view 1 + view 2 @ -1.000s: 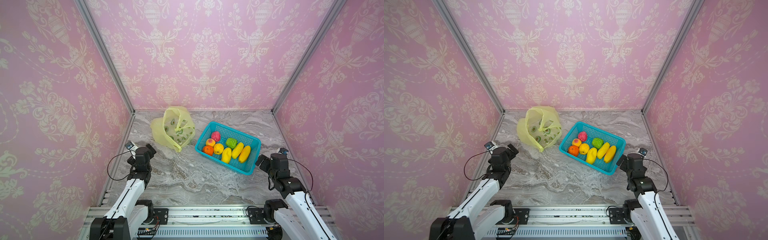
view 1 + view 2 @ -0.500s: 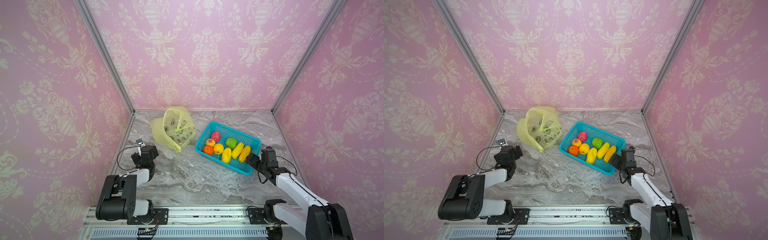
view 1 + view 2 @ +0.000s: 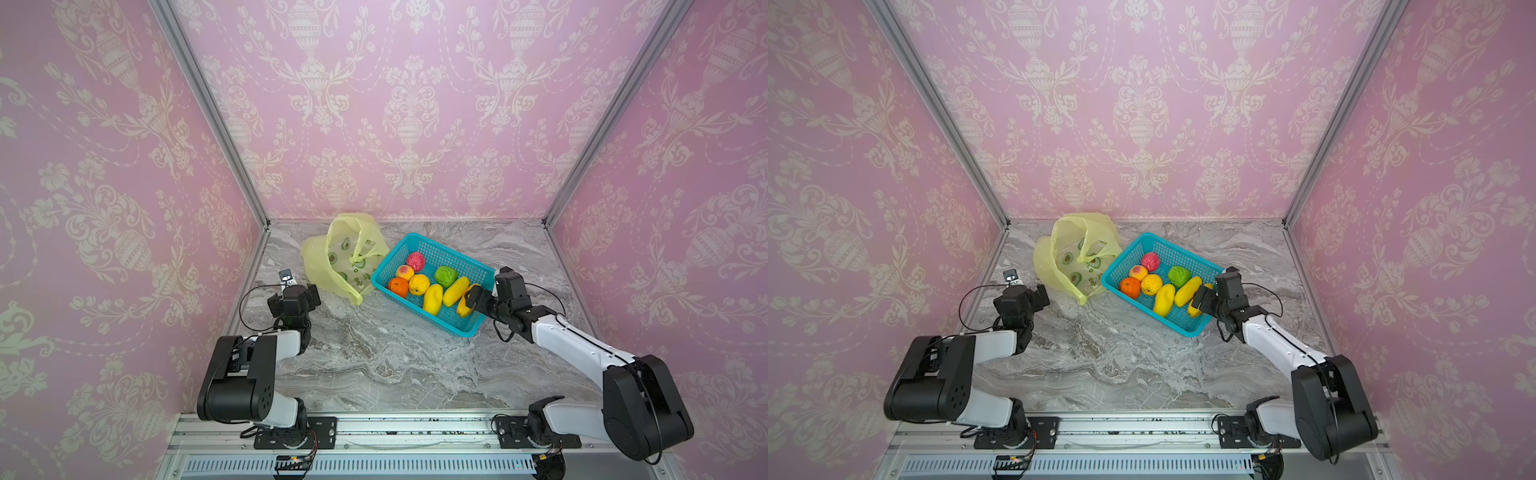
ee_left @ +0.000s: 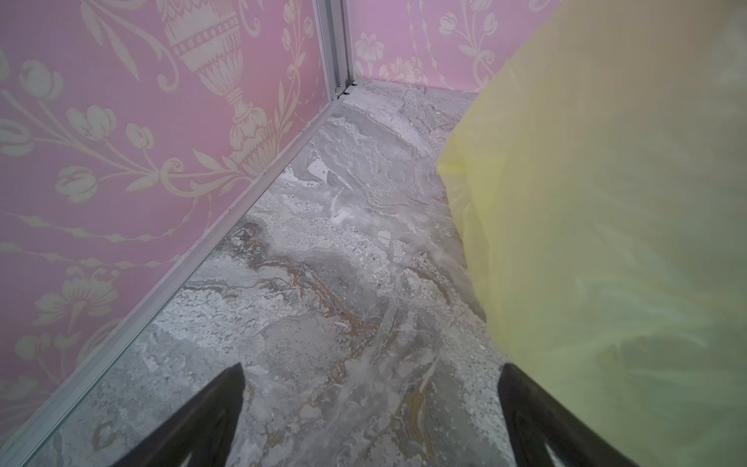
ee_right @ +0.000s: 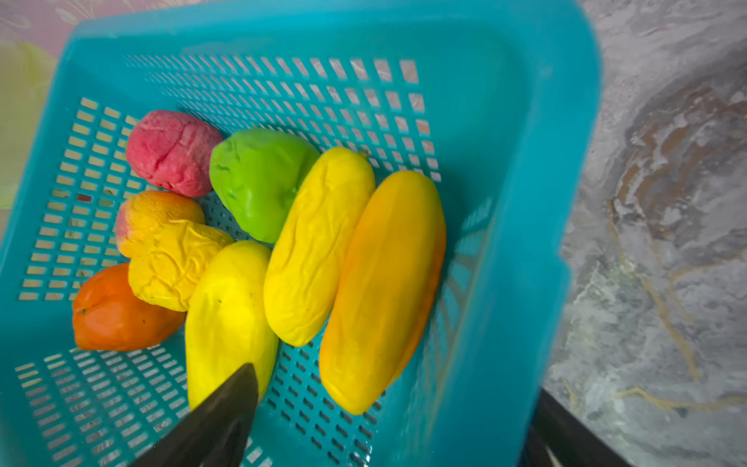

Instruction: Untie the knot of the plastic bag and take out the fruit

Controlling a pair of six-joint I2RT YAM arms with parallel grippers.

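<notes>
At the 9 o'clock edge of the marble tabletop (image 3: 374, 365), the left pincer (image 3: 312, 291) hovers low with its jaws spread wide and nothing between them. The left wrist view shows bare marble between its fingers (image 4: 226, 396), one of them just beside the yellow-green film.

At 11 o'clock, near the back wall, the plastic bag (image 3: 326, 266) lies slack with its mouth gaping. Its loop handles (image 3: 365, 249) hang loose and apart, and printed avocado halves show through the film. The bag's side at 3 o'clock leans against the turquoise basket (image 3: 453, 254).

All the fruit lies in that basket, at about 1 o'clock. The pink-red ball (image 3: 415, 262), peach (image 3: 404, 272), orange (image 3: 398, 287) and yellow citrus (image 3: 419, 284) cluster on the side toward 9 o'clock. The green one (image 3: 446, 276) comes next, then three mangoes (image 3: 433, 298) packed side by side.

At the basket's 4 o'clock edge, the right pincer (image 3: 471, 297) is wide open and holds nothing. It straddles the basket wall: one finger (image 5: 226, 408) sits over a mango inside, the other outside above the marble. Whether it touches the fruit I cannot tell.
</notes>
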